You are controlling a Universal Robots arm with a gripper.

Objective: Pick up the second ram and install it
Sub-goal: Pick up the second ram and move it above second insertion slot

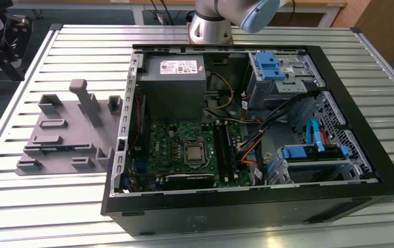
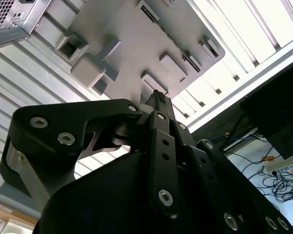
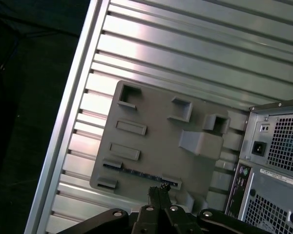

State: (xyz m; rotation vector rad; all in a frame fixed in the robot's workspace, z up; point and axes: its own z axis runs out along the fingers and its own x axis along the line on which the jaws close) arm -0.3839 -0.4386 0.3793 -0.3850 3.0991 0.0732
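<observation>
First wrist view: our gripper [image 3: 158,189] hangs well above the grey fixture [image 3: 161,141]. Its tips are drawn narrow with nothing between them, and in the second wrist view the fingers [image 2: 158,114] look pressed together too. We see the second ram [image 3: 136,173] in the fixture, a thin dark strip between two holders along one edge, apart from the gripper. On the exterior view's left the fixture lies just beside the open case [image 1: 252,199] on the slatted table [image 1: 38,206]. A white label [image 1: 178,66] on the power supply [image 1: 172,90] carries print too small for us to read.
</observation>
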